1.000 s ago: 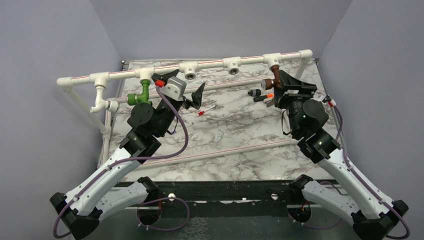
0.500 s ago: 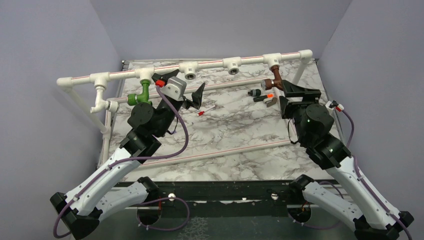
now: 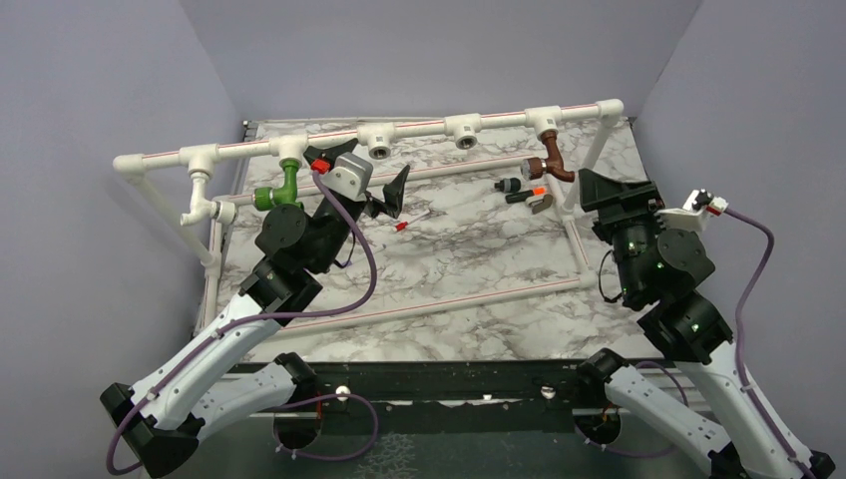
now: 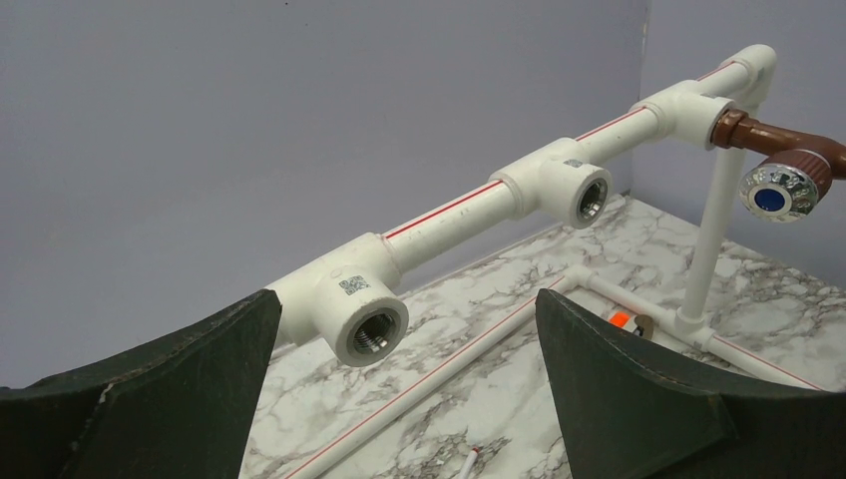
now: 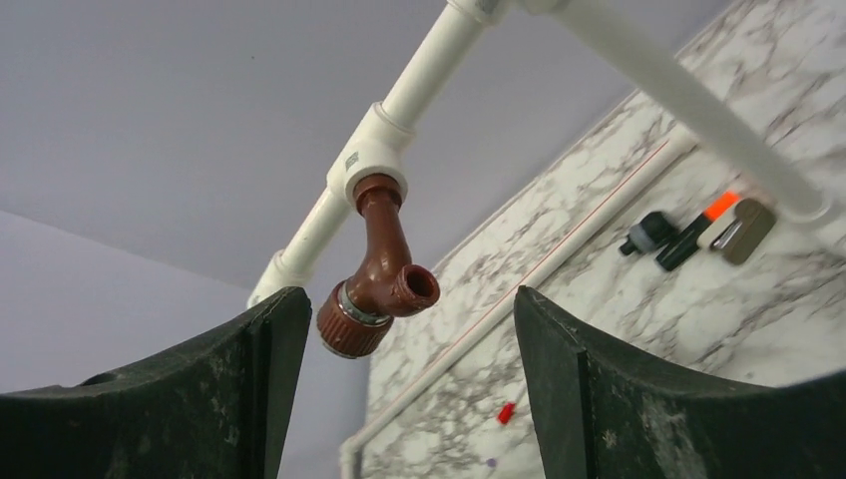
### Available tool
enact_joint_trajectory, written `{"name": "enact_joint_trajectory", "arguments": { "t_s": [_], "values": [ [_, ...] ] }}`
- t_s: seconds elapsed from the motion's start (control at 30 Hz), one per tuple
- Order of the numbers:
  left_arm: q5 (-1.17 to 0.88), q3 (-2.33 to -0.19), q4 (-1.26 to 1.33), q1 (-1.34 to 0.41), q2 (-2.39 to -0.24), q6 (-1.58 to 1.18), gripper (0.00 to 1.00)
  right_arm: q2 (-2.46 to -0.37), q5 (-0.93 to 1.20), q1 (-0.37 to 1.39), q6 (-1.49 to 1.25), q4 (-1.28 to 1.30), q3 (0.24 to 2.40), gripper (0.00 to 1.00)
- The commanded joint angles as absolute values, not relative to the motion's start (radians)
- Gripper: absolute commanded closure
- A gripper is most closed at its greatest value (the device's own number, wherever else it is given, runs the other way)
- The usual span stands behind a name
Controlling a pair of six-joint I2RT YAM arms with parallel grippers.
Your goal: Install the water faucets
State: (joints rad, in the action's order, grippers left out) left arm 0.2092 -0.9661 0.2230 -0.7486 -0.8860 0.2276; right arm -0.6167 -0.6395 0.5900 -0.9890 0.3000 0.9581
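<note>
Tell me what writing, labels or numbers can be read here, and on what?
No readable words or numbers anywhere.
On the near white T-fitting: a square code sticker, pattern only, no letters.
On the farther T-fitting: the same kind of sticker, too small.
On the end T-fitting above the brown faucet: a grey mark, blurred.

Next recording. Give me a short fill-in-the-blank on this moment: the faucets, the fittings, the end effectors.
1. The brown faucet hangs at the ____ end of the top pipe.
2. Between it and the green faucet, ____ T-fittings stand empty.
3. The right end effector is open and holds ____.
Missing words: right; two; nothing.
</note>
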Motion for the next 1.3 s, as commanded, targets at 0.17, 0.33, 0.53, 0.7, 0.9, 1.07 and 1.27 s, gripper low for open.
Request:
{"name": "enact_joint_trajectory", "arguments": {
  "t_s": [0.17, 0.33, 0.53, 0.7, 0.9, 1.07, 1.27],
  "values": [
    [0.197, -0.960, 0.236, -0.756, -0.880, 0.231, 0.01, -0.588, -0.541, 0.595, -0.170, 0.171, 1.020, 0.20],
    [0.193, -0.959, 0.236, -0.757, -0.884, 0.228, 0.01, -0.601, -0.388, 0.596, 0.160, 0.200, 1.052, 0.14],
    [0.193, -0.959, 0.236, -0.756, -0.884, 0.228, 0.01, -0.661, -0.200, 0.596, 0.501, 0.373, 1.107, 0.10],
    [0.193, -0.958, 0.236, -0.756, -0.884, 0.226, 0.01, -0.673, -0.045, 0.596, 0.792, 0.461, 1.080, 0.10],
    [0.193, -0.959, 0.237, -0.759, -0.879, 0.227, 0.01, -0.702, -0.067, 0.596, 1.035, 0.452, 1.065, 0.10],
    [0.195, -0.959, 0.237, -0.758, -0.879, 0.229, 0.01, -0.732, -0.124, 0.596, 1.207, 0.402, 1.044, 0.11],
    [0.193, -0.959, 0.238, -0.759, -0.885, 0.226, 0.01, -0.737, -0.160, 0.597, 1.333, 0.230, 0.982, 0.11]
  ]
}}
